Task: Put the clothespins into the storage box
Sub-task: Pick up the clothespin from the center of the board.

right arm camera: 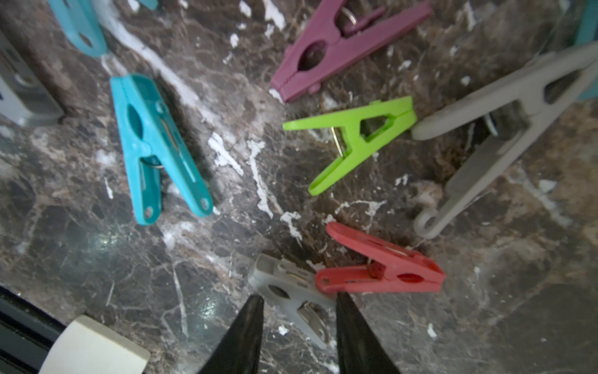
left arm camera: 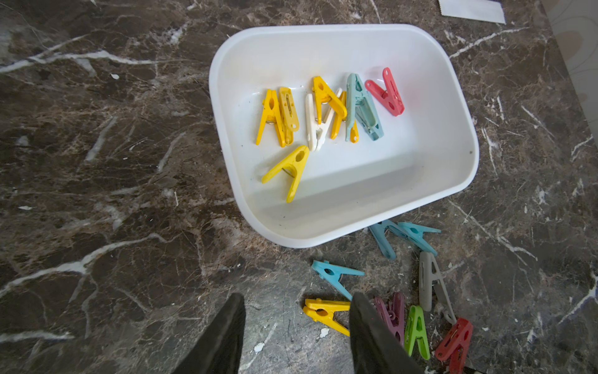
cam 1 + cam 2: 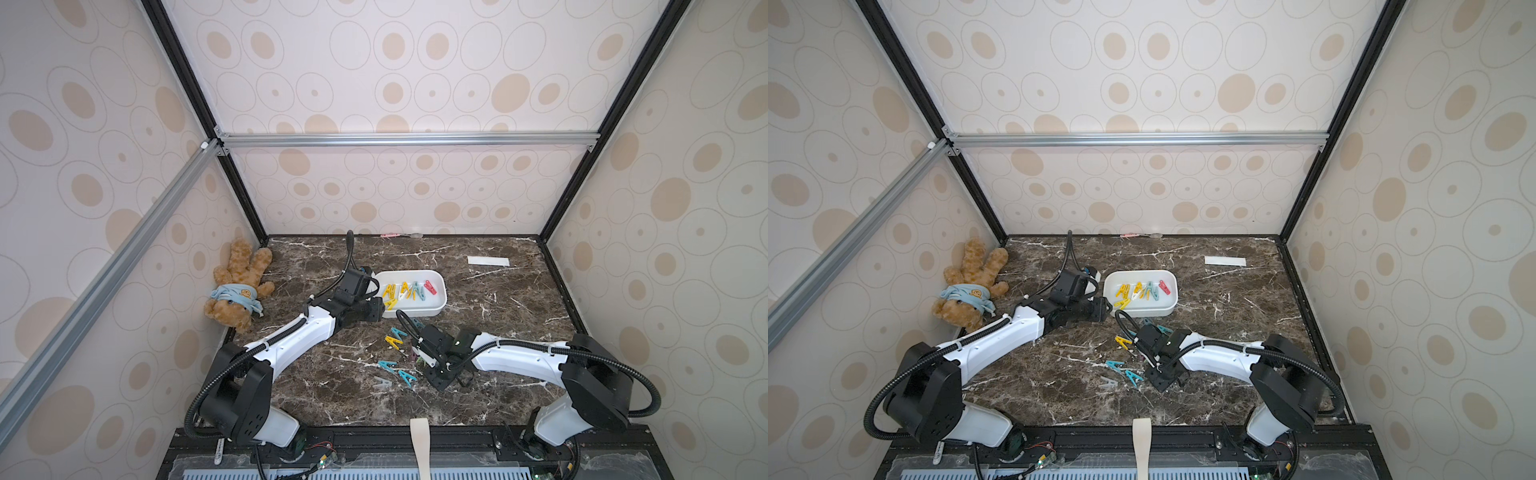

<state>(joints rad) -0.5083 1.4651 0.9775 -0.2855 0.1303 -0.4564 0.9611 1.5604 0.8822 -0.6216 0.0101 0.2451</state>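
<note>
We set our right gripper (image 1: 297,299) with jaws astride the grey clothespin (image 1: 281,286) on the marble table (image 1: 97,259), apparently to pinch it, grip not yet clear, while our left gripper (image 2: 296,296) hangs open and empty beside the part-filled storage box (image 2: 372,181).

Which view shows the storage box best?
Left wrist: the storage box is large and its clothespins distinct. Both top views show it small, one corner behind the left arm. Right wrist misses it.

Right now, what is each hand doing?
Left hand: open, empty.
Right hand: astride the grey clothespin; grip cannot be told.
</note>
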